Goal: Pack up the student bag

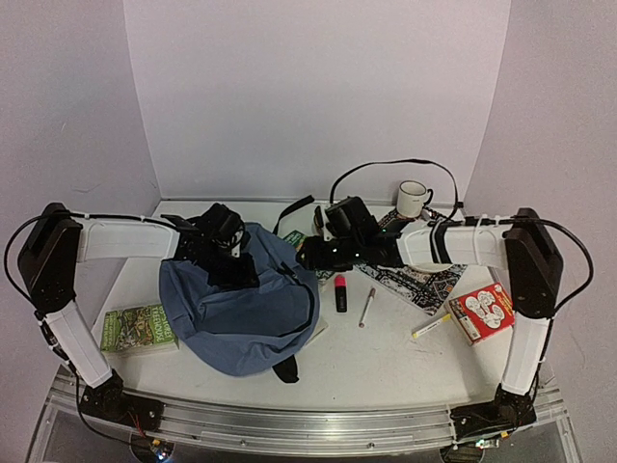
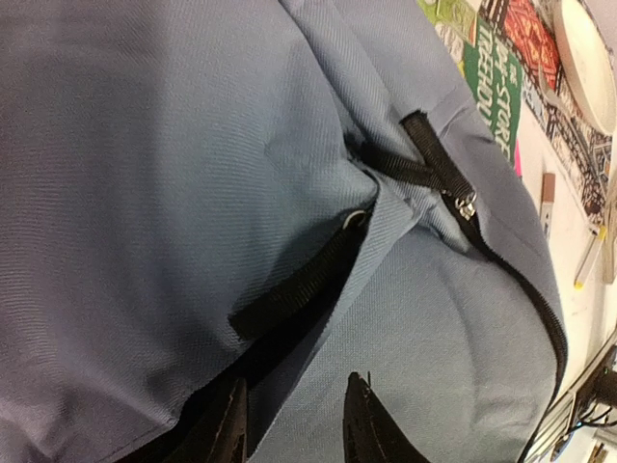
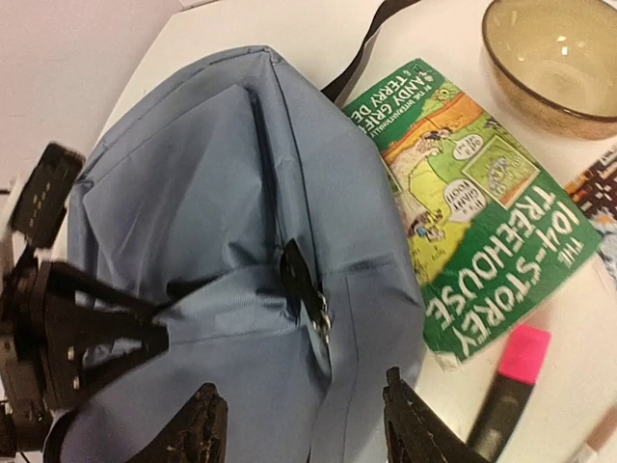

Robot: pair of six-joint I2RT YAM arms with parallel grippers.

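Observation:
The student bag (image 1: 246,313), slate-blue with black straps, lies left of centre on the table. My left gripper (image 1: 228,258) is down on its upper left part. In the left wrist view the student bag (image 2: 174,174) fills the frame; the left gripper (image 2: 294,417) has its jaws partly apart, a fold beside a dark opening between them, below a black strap (image 2: 289,294). My right gripper (image 1: 310,256) hangs over the bag's upper right edge. In the right wrist view the right gripper (image 3: 308,429) is open above the student bag (image 3: 193,193), near a black zip pull (image 3: 307,285), holding nothing.
A green Treehouse book (image 3: 472,212), a tan bowl (image 3: 554,58) and a pink highlighter (image 3: 516,376) lie right of the bag. Another green book (image 1: 138,326) lies left. A pen (image 1: 366,307), yellow marker (image 1: 431,326), red book (image 1: 480,311), patterned book (image 1: 415,282) and mug (image 1: 415,198) sit right.

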